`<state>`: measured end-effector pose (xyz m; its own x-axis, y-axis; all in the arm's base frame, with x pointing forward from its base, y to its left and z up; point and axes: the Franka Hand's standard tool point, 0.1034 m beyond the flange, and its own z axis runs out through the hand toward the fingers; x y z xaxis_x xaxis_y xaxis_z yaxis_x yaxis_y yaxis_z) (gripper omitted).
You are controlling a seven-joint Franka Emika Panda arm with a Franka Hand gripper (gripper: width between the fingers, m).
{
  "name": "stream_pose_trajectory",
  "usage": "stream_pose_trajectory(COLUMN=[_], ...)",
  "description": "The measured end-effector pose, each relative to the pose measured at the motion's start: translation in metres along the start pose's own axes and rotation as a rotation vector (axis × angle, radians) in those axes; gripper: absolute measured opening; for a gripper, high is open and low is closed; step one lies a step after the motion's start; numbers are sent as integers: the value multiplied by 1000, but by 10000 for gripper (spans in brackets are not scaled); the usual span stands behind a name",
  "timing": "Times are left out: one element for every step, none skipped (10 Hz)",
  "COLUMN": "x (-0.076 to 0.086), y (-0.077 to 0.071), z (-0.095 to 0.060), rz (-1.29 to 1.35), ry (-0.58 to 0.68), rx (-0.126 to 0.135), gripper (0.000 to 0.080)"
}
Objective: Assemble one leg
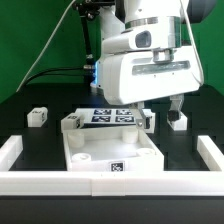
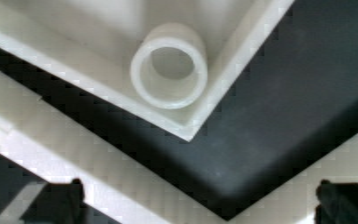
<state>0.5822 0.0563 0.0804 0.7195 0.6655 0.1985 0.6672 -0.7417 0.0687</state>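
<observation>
The gripper [image 2: 197, 203] is open. Its two dark fingertips [image 2: 51, 200] stand wide apart with nothing clamped between them. Below them, the wrist view shows one corner of the white panel [image 2: 78, 30] with a round socket [image 2: 167, 72] set into it.

In the exterior view, the arm's white hand hangs over the far side of the panel, which lies on the black table [image 1: 35, 142].
- **Marker board:** The marker board [image 1: 112, 115] lies at 12 o'clock from the panel, partly hidden by the hand.
- **The leg:** The leg [image 1: 178, 122] lies flat at 3 o'clock from the marker board, beneath a dark part of the hand. Contact cannot be determined.
- **Other legs:** A second leg [image 1: 38, 117] lies well apart at 9 o'clock. A third leg [image 1: 70, 122] lies just beside the panel's far corner.
- **Rails:** White rails [image 1: 60, 183] border the table.
</observation>
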Motion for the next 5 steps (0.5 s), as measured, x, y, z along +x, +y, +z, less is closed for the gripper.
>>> stream_pose_trajectory(x=[0,0,0,0,0], y=[0,0,0,0,0], z=[0,0,0,0,0], rz=[0,0,0,0,-1], ry=[0,0,0,0,0], rx=[0,0,0,0,0], gripper=[650,650,650,650,650])
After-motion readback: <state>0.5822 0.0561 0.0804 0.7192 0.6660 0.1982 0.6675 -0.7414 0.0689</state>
